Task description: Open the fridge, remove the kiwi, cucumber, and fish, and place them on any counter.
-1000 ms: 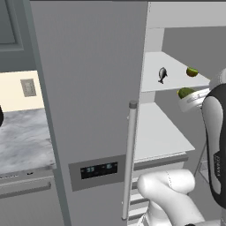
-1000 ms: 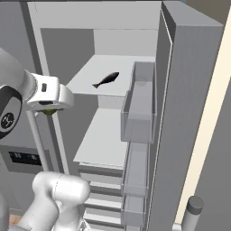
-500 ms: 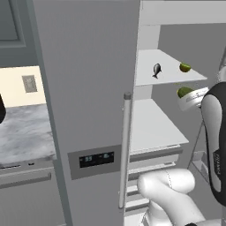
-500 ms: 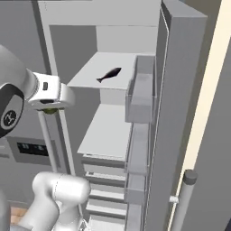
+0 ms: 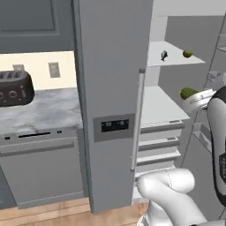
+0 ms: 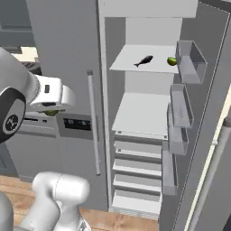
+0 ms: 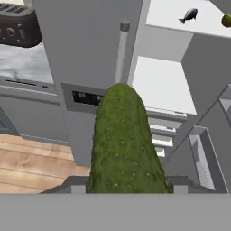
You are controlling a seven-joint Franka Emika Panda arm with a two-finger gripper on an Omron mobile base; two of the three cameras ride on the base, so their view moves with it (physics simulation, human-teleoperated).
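The green cucumber (image 7: pixel 122 144) stands between my fingers, and my gripper (image 7: pixel 126 186) is shut on it. From the left base view the cucumber (image 5: pixel 188 93) pokes out above the white hand, in front of the fridge's middle shelf. The fridge (image 5: pixel 112 88) has its left door closed and its right door swung open. On the top white shelf the dark fish (image 6: pixel 143 60) lies left of the small kiwi (image 6: pixel 172 61); the fish (image 5: pixel 163 55) and kiwi (image 5: pixel 187 54) also appear from the left. The marbled counter (image 5: pixel 39 110) lies left of the fridge.
A dark toaster (image 5: pixel 15 88) sits on the counter by the wall. The open right door carries clear bins (image 6: pixel 189 61). White drawers (image 6: pixel 137 169) fill the fridge's lower part. A long bar handle (image 5: pixel 137 119) runs down the closed door. Wooden floor (image 7: pixel 31 158) lies below.
Both base views have shifted and widened, so the base has backed away from the fridge; counter and toaster have come into view. The cucumber stays in my grip.
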